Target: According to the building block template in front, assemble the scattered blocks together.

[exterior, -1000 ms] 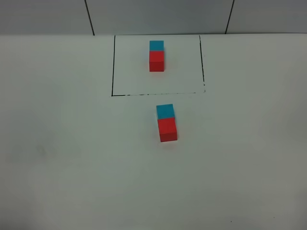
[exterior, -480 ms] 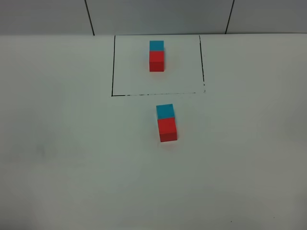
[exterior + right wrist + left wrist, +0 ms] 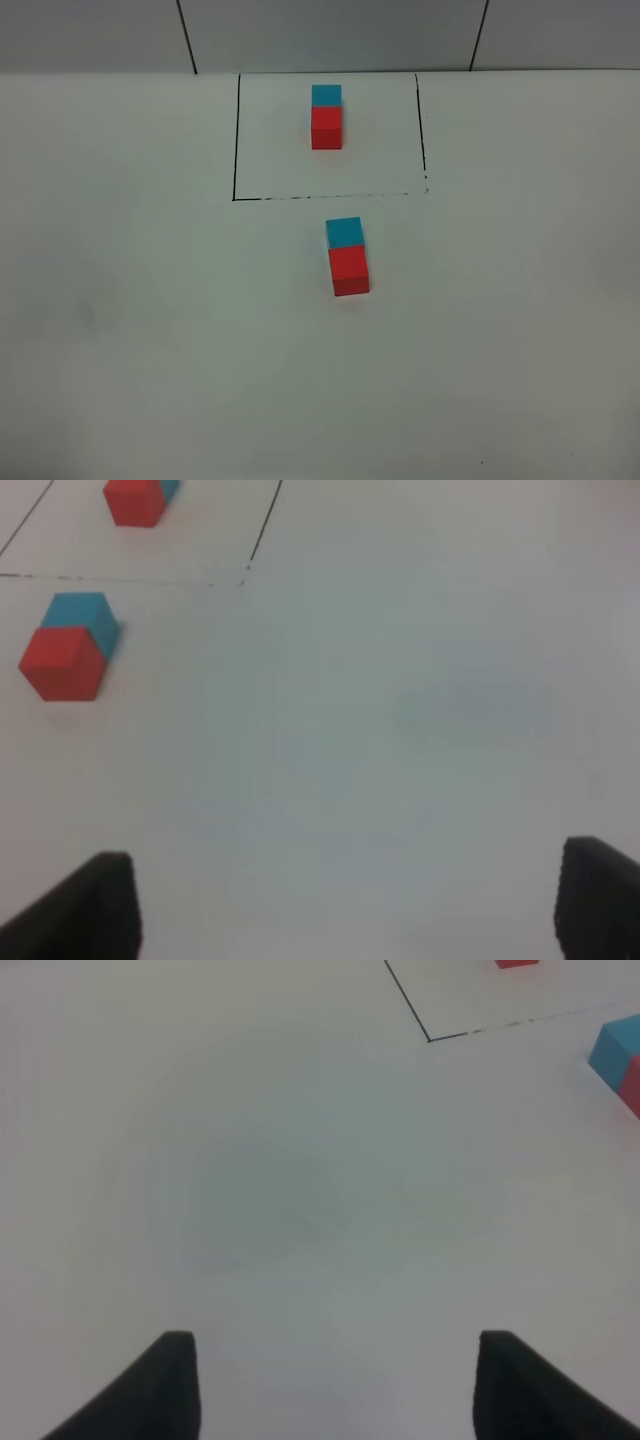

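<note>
The two loose matte cubes, a small cyan-blue cube [image 3: 344, 232] and a small red cube [image 3: 349, 271], lie touching face to face near the centre of the plain white bench [image 3: 130, 330], the blue one at the 12 o'clock side of the red one. Just beyond them toward 12 o'clock, inside a thin black drawn rectangle [image 3: 235, 140], sits the template: a cyan-blue cube joined to a red cube [image 3: 326, 120], again blue at 12 o'clock and red at 6 o'clock. The loose pair copies that order and lines up closely with it, perhaps turned very slightly; the loose pair sits outside the frame, near its 6 o'clock line.

Judged from this layout, the assembly looks finished, with nothing visibly left except perhaps a small straightening.

Neither arm appears in the high view. The left pincer [image 3: 335, 1385] hangs over bare bench with its fingers apart and nothing between them, the cubes well off to one side. The right pincer [image 3: 345, 910] is spread wide, likewise empty, and well apart from the pair.
</note>
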Robot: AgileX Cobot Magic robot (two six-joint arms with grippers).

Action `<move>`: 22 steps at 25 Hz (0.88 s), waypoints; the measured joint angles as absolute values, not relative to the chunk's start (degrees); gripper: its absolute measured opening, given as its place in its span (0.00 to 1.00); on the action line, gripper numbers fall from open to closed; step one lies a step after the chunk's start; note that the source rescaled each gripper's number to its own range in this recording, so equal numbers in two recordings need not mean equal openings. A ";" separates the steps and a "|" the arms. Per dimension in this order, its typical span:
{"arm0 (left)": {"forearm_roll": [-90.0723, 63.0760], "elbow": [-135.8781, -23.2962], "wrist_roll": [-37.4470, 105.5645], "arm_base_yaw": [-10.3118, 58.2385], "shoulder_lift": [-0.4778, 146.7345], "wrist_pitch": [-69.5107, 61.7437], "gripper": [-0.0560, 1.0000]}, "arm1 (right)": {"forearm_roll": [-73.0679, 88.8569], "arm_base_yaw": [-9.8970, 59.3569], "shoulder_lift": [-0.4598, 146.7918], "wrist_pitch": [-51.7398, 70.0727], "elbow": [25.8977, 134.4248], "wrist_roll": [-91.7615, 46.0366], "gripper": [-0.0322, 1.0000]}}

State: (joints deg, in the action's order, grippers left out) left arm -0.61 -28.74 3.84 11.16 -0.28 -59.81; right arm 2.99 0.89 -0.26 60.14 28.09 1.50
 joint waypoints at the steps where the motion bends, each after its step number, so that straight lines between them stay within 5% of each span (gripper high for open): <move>1: -0.61 -28.74 3.84 11.16 -0.28 -59.81 0.34 | 2.99 0.89 -0.26 60.14 28.09 1.50 0.70; 22: -0.61 -28.74 3.84 11.16 -0.28 -59.81 0.34 | 2.99 3.09 -0.26 60.19 28.09 1.50 0.70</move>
